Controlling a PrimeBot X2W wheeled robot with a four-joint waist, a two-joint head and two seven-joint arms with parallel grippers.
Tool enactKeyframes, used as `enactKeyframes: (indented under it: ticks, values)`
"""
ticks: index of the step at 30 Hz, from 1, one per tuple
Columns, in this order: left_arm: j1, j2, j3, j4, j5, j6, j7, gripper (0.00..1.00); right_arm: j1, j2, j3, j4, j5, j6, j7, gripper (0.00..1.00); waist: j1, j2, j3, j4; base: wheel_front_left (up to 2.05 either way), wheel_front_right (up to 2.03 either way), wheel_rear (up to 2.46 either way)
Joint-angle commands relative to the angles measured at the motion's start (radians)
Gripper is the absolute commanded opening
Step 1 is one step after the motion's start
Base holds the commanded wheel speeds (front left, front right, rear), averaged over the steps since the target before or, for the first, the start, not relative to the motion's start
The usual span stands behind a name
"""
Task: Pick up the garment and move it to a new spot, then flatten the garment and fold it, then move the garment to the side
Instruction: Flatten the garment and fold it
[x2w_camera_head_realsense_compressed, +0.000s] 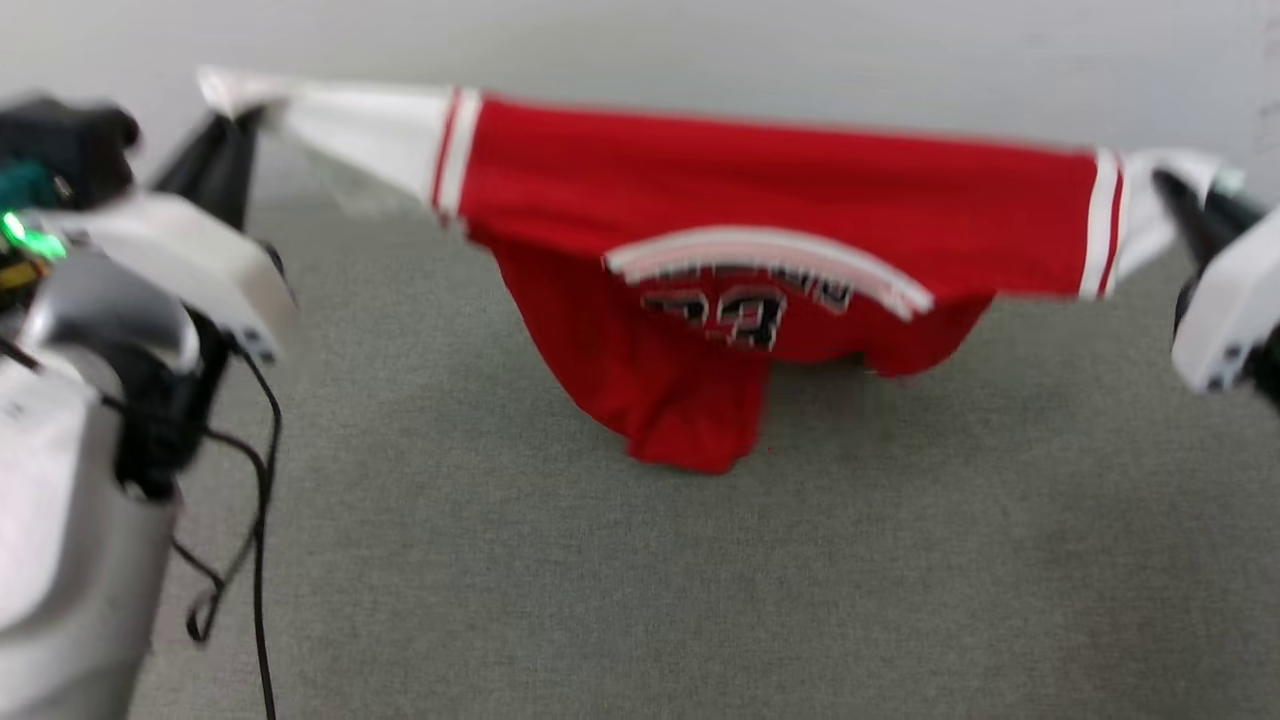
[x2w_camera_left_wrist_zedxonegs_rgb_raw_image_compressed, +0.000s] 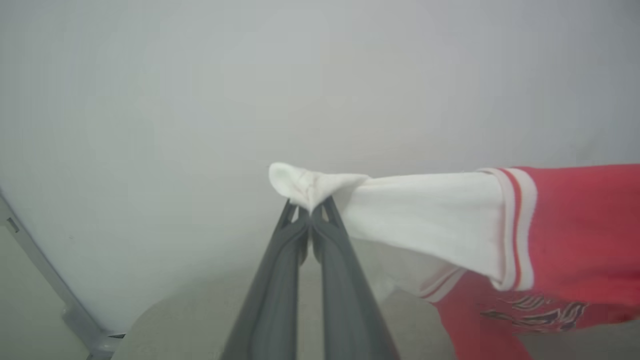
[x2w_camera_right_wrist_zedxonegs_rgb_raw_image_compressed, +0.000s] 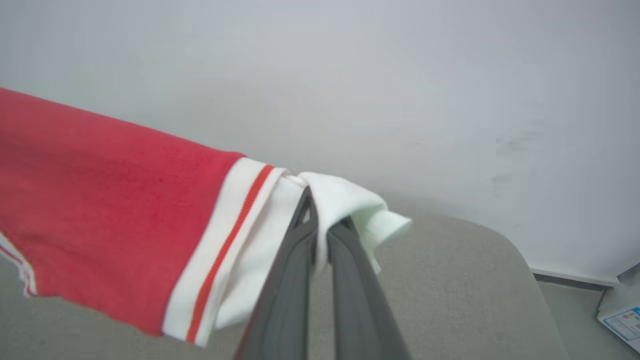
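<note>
The garment (x2w_camera_head_realsense_compressed: 780, 190), a red jersey with white short sleeves, hangs spread in the air over the grey desk (x2w_camera_head_realsense_compressed: 600, 580), in front of a pale wall (x2w_camera_head_realsense_compressed: 700, 50). In the head view its long axis runs sleeve to sleeve, from 9 to 3 o'clock. The striped collar (x2w_camera_head_realsense_compressed: 770, 255) faces the camera and the body sags toward 6 o'clock. Whether the lowest fold touches the desk cannot be told. The left fingers (x2w_camera_head_realsense_compressed: 215, 165) are clenched on the white sleeve tip at 10 o'clock, and the right fingers (x2w_camera_head_realsense_compressed: 1180, 205) are clenched on the opposite sleeve tip at 3 o'clock. Black, white-outlined lettering (x2w_camera_head_realsense_compressed: 730, 315) lies below the collar, but it is too blurred to read with confidence. The left wrist view adds the closed fingertips pinching a bunched white cuff, the lettering at 4 o'clock as illegible strokes, and a metal frame (x2w_camera_left_wrist_zedxonegs_rgb_raw_image_compressed: 45, 280) at 8 o'clock. The right wrist view adds the red-striped sleeve trim (x2w_camera_right_wrist_zedxonegs_rgb_raw_image_compressed: 225, 250), the desk's rounded corner, and a box with a blue label (x2w_camera_right_wrist_zedxonegs_rgb_raw_image_compressed: 622, 312) at 4 o'clock, whose print is too small to read.
</note>
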Motion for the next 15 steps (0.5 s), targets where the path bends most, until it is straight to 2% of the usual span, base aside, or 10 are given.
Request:
enactKeyframes:
  ticks: [1,10,15]
  values:
    - [-0.043,0.010,0.013,0.016,0.010,-0.004,-0.013,0.00,-0.052,-0.006,0.004,0.016,-0.012,-0.002,-0.016,0.00,0.0000,0.0000,0.029,0.000,0.00,0.00,0.00]
    - [-0.425,-0.009,0.012,0.272,0.019,-0.075,-0.126,0.00,-0.480,0.011,0.039,0.235,-0.073,-0.002,-0.161,0.00,0.0000,0.0000,0.201,0.009,0.00,0.00,0.00]
    - [-0.602,-0.016,-0.024,0.422,0.066,-0.112,-0.220,0.00,-0.683,0.032,0.053,0.370,-0.116,-0.002,-0.240,0.00,0.0000,0.0000,0.277,0.008,0.00,0.00,0.00]
